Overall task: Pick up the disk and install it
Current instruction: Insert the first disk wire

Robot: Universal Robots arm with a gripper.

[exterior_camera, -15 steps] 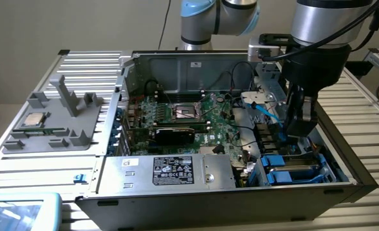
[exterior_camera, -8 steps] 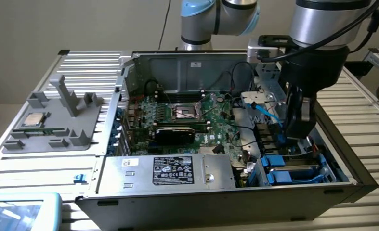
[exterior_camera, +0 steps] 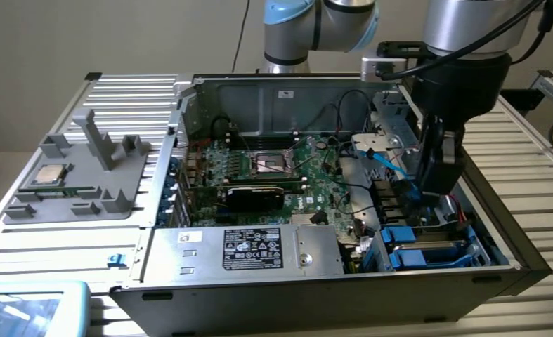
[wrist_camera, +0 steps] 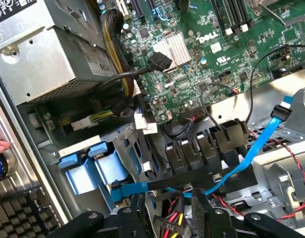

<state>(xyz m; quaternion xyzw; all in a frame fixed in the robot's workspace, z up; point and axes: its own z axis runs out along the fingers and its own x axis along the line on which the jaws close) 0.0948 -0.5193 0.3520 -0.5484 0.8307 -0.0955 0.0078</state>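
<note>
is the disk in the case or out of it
In. The disk, blue carrier around it, lies inside the computer case, next to the power supply. Fully seated: cannot tell.

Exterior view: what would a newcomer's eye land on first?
The open computer case at centre, its green motherboard exposed. The black gripper reaches down into it at the exterior view's right, close to the blue-framed disk in the case's corner bay.

The white word DELL is printed on the green motherboard (wrist_camera: 217, 67), just beside its ribbed silver heatsink (wrist_camera: 171, 49). The black-and-white label (exterior_camera: 251, 249) on top of the silver power supply (exterior_camera: 187, 256) carries print and marks too small to read.
</note>
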